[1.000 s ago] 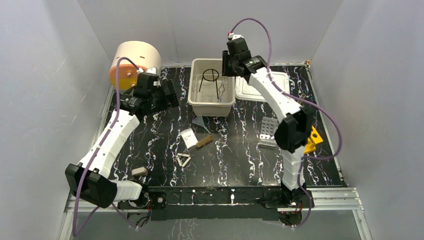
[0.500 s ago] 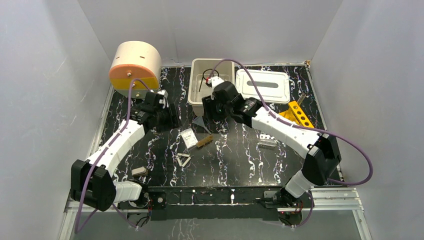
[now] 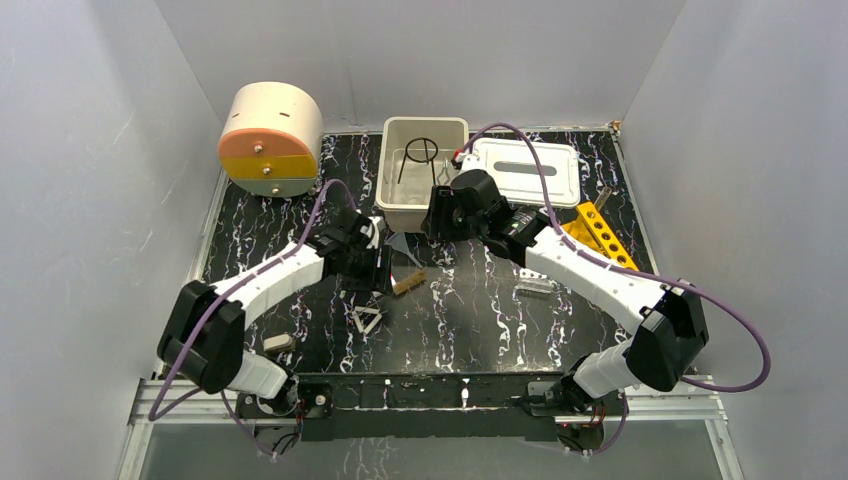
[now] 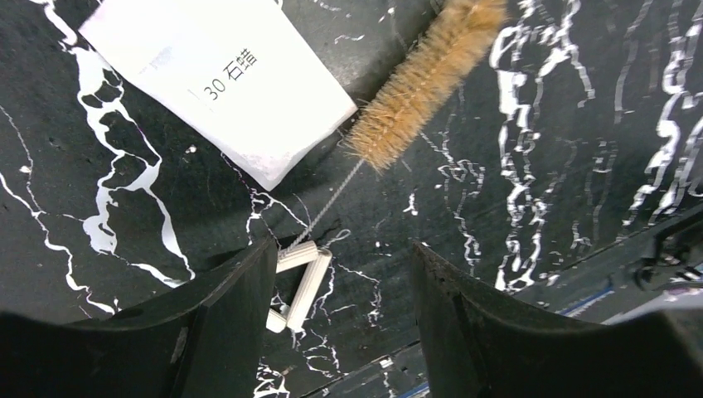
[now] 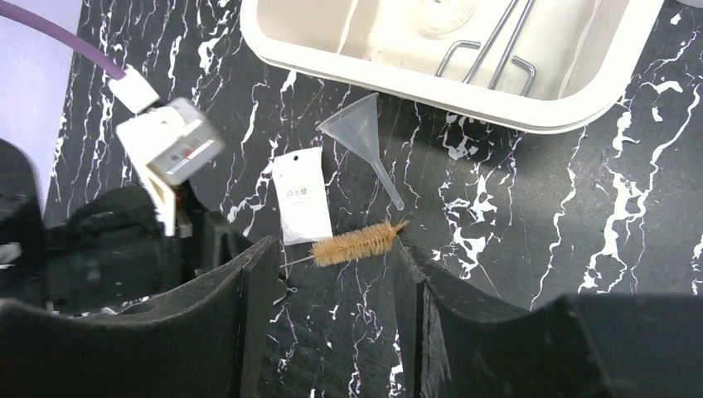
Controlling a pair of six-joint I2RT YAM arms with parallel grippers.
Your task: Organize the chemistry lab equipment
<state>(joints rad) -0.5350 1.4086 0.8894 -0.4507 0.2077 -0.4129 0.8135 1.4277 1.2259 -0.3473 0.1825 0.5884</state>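
Left gripper (image 4: 344,332): hangs low over the black marbled desk (image 4: 580,149), jaws released, grasps nothing. Just beneath the gap: white triangle frame (image 4: 298,278), flat on the desk. Past it: bristle brush (image 4: 427,79), wire stem running toward the triangle, and white packet (image 4: 220,83) just beside the bristle end. Right gripper (image 5: 332,332): hovers over the same patch, jaws released, likewise empty. Beyond the brush: grey cone (image 5: 356,128), on its side, just beside the beige tub (image 5: 464,104) with thin rods (image 5: 489,50) inside. Off to the right: grey holed metal rack (image 3: 537,287) lying flat, yellow tube rack (image 3: 600,228) near the white lid (image 3: 525,170).
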